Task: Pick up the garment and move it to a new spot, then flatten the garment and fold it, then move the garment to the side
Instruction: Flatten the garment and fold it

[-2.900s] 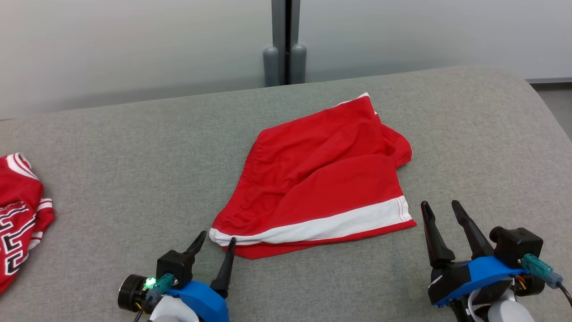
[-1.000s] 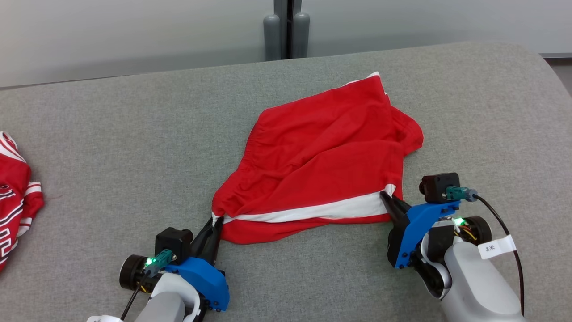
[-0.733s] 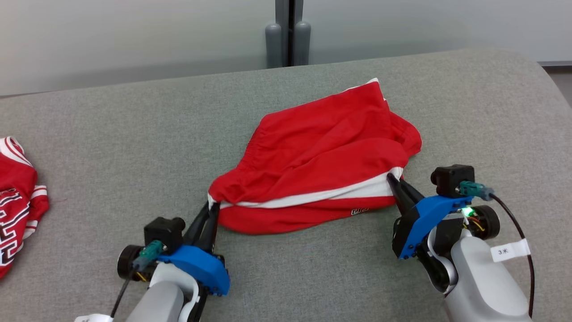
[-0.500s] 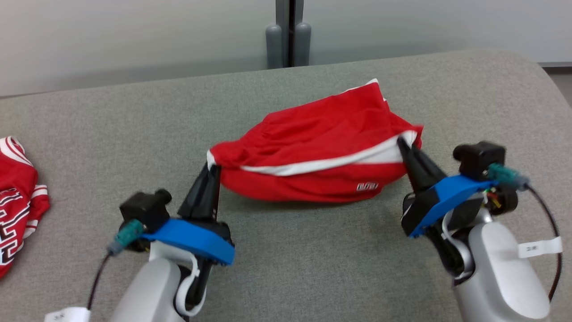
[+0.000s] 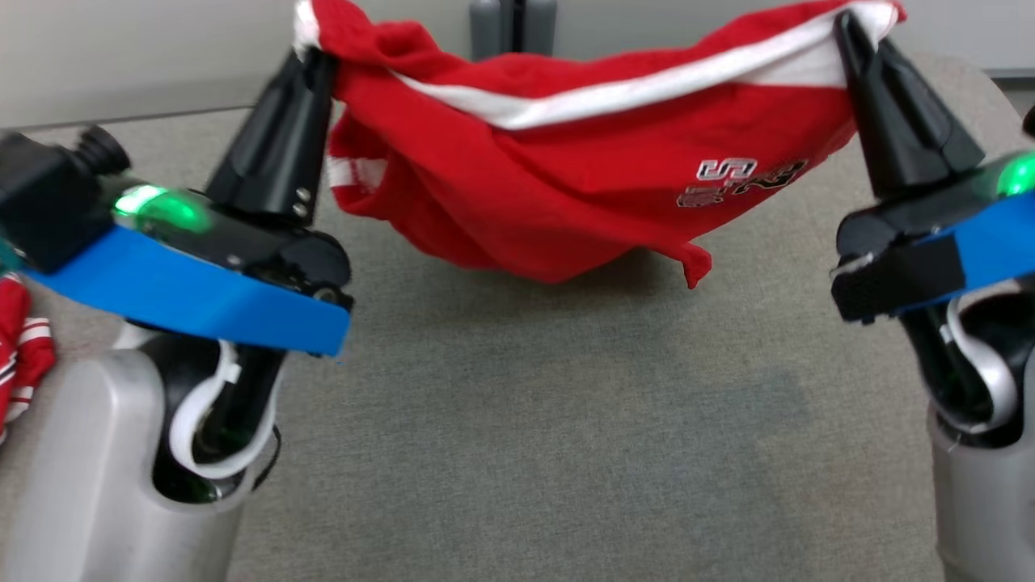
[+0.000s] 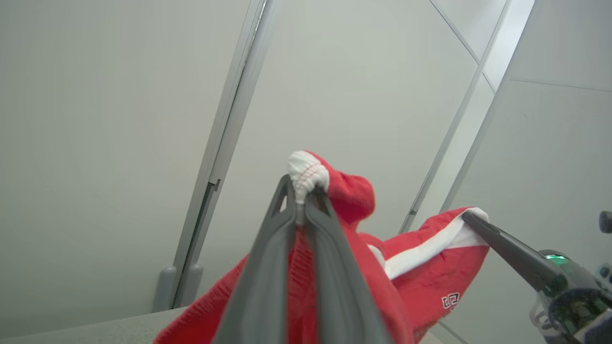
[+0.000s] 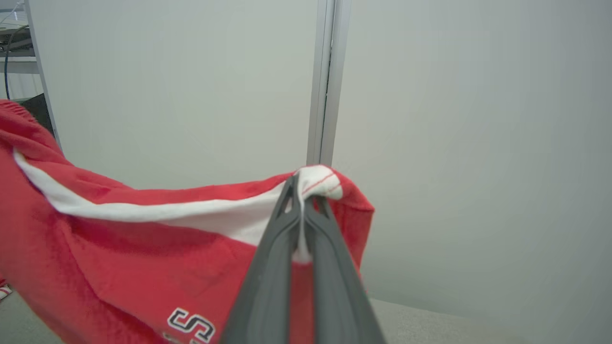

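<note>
The left gripper (image 5: 314, 50) is at the far left; its jaws are clenched on one bunched, white-edged corner of the garment (image 5: 566, 186). The right gripper (image 5: 851, 28) is at the far right; its jaws are clenched on the opposite corner, at the other end of the same white band. The garment, red shorts with a small printed logo toward the right, is slung between the two grippers; the white band runs along its upper edge and sags slightly in the middle. The red body hangs below the band in loose folds, and a pointed flap drops lowest at the right of centre. A shadow lies on the grey surface (image 5: 566, 420) under the hanging cloth; whether the lowest fold touches the surface cannot be told. In each wrist view the two dark fingers (image 7: 277, 253) meet at the tips with the white hem pinched between them. A second red garment (image 5: 20, 356) lies on the surface at the near left, well apart from the shorts; a pale wall with a grey post (image 5: 513, 20) stands beyond the far edge.
</note>
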{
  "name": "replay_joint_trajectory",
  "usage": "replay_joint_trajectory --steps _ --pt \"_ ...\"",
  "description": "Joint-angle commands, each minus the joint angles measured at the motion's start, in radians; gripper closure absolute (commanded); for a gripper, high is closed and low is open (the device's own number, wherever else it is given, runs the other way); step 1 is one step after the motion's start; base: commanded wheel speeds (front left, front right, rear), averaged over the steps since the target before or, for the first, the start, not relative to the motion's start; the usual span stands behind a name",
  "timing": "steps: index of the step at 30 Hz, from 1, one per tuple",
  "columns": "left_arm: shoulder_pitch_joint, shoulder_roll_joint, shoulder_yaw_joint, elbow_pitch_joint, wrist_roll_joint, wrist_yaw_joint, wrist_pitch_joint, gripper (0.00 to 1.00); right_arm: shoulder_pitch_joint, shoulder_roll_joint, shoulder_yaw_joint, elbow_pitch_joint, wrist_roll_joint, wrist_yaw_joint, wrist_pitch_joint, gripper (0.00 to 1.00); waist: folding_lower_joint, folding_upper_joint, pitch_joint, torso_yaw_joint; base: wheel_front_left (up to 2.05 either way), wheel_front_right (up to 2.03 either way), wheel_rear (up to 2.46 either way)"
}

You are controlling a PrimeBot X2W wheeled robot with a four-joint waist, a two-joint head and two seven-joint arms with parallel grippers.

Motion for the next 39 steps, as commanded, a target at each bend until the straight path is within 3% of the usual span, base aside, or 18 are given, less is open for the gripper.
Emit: replay_joint_trajectory --steps 1,7,14,18,22,30,34,39 --pt "-0.024 0.013 0.016 -0.008 -0.004 0.017 0.025 1.0 -0.049 -0.012 0.001 -0.001 0.007 0.0 0.015 1.0 0.0 0.0 0.02 -0.004 0.0 0.0 0.0" --pt "-0.188 0.047 0.052 0.088 0.025 0.058 0.085 1.0 -0.26 -0.06 0.05 0.161 0.056 0.0 0.011 1.0 0.0 0.0 0.143 -0.007 0.0 0.0 0.0" --pt "-0.492 0.048 0.075 0.345 0.127 0.071 -0.006 1.0 -0.585 -0.085 0.092 0.489 -0.012 0.0 -0.198 1.0 0.0 0.0 0.251 -0.015 0.0 0.0 0.0" --pt "-0.632 0.032 0.068 0.466 0.175 0.056 -0.102 1.0 -0.733 -0.074 0.084 0.612 -0.079 0.0 -0.361 1.0 0.0 0.0 0.26 -0.019 0.0 0.0 0.0" --pt "-0.708 0.027 0.054 0.562 0.177 -0.014 -0.189 1.0 -0.817 -0.078 0.091 0.694 -0.154 0.0 -0.498 1.0 0.0 0.0 0.261 -0.025 0.0 0.0 0.0" --pt "-0.57 0.066 0.037 0.668 0.176 -0.07 -0.357 1.0 -0.682 -0.102 0.16 0.826 -0.15 -0.001 -0.552 1.0 0.0 0.0 0.264 -0.045 0.0 0.0 0.0" --pt "-0.395 0.045 -0.003 0.683 0.163 -0.079 -0.404 1.0 -0.517 -0.12 0.181 0.871 -0.082 -0.001 -0.519 1.0 0.0 0.0 0.251 -0.034 0.0 0.0 0.0" --pt "-0.136 0.017 -0.058 0.677 0.14 -0.087 -0.424 1.0 -0.273 -0.154 0.203 0.837 0.058 -0.001 -0.443 1.0 0.0 0.0 0.2 -0.011 0.0 0.0 0.0"
